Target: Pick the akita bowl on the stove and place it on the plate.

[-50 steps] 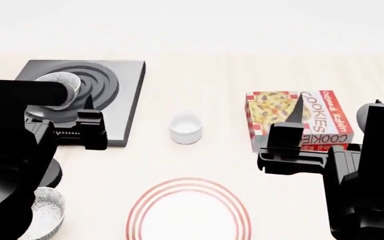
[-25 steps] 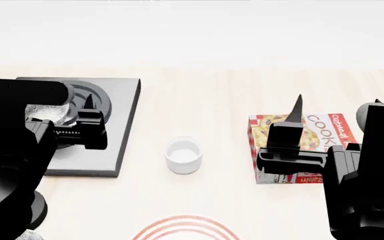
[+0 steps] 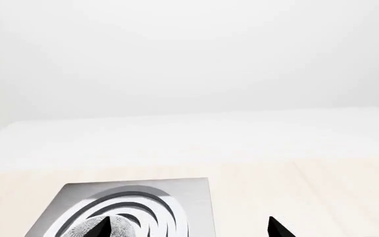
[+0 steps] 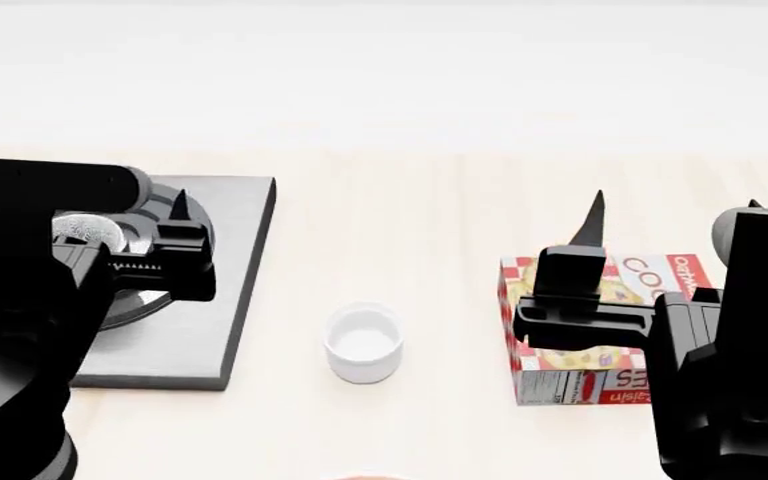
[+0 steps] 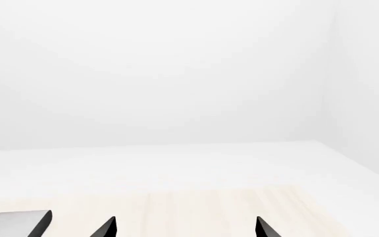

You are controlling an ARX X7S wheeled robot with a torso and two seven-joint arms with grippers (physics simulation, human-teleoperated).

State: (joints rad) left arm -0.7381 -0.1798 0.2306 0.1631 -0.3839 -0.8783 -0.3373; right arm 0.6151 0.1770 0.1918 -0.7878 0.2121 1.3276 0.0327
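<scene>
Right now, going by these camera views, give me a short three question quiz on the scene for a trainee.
1. True or false: the akita bowl sits on the stove.
2. What stands between the stove and the cookie box? A) white cup B) a fork C) a red mug
3. Fill in: the left gripper and the right gripper are both ___.
Key: 1 true; 2 A; 3 open.
</scene>
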